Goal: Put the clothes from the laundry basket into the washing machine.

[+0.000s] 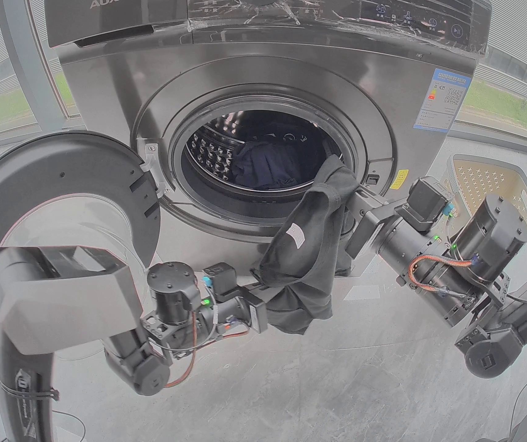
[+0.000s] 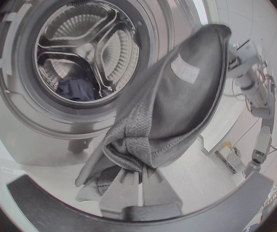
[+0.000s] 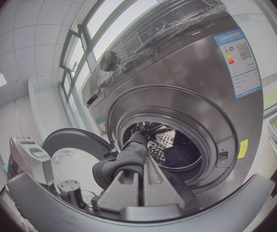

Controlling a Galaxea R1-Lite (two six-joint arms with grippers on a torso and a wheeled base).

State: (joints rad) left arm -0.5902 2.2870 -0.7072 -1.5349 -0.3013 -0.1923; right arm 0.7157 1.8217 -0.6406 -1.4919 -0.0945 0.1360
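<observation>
Dark garment [image 1: 309, 240] | left jaws closed on lower end | right jaws closed on upper end

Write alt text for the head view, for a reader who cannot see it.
A dark garment hangs between the left pincer, low, and the right pincer, higher, before the open washing machine. Its door is swung left, dark blue clothing lies in the drum, and a laundry basket stands at right.
</observation>
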